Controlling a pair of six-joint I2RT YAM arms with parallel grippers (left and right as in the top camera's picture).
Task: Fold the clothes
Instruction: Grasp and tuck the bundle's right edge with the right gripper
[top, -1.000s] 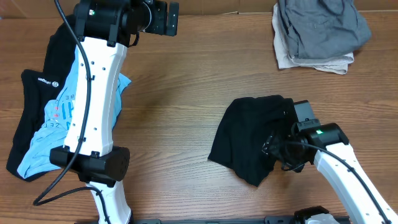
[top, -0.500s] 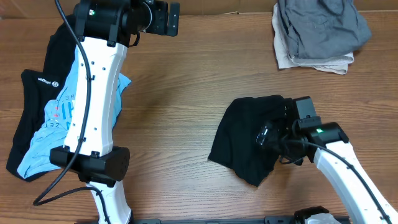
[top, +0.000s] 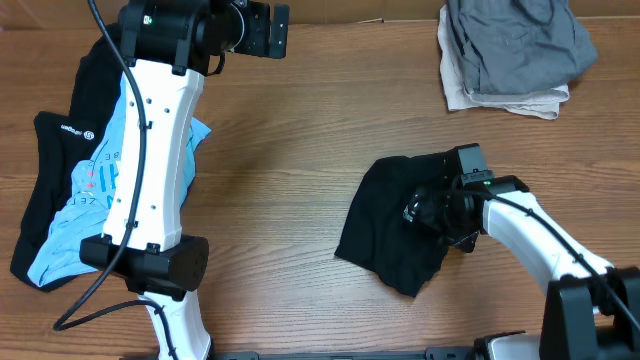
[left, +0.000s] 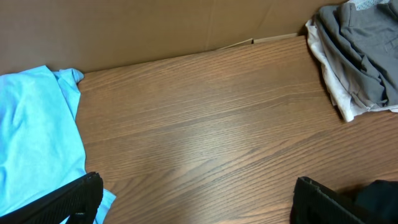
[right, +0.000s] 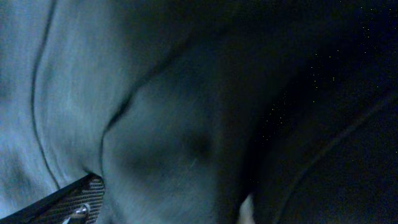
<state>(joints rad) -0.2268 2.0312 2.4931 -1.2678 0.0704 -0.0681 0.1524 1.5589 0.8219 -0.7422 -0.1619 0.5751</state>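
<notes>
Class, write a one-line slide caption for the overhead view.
Right gripper over a crumpled black shirt on the wooden table; light-blue printed tee beneath the left arm.

Two robot arms work at the table (top: 290, 150): one left arm (top: 155, 130) and one right arm (top: 530, 225). Five garments can be counted on it. Two are black: one plain black shirt (top: 385, 235) toward the near right, and one black garment with a white logo (top: 50, 150) at the left edge. One light-blue printed tee (top: 80, 215) lies on that logo garment. Two more are stacked at the far right corner, one grey garment (top: 520, 45) on top of one cream garment (top: 453, 92).
</notes>
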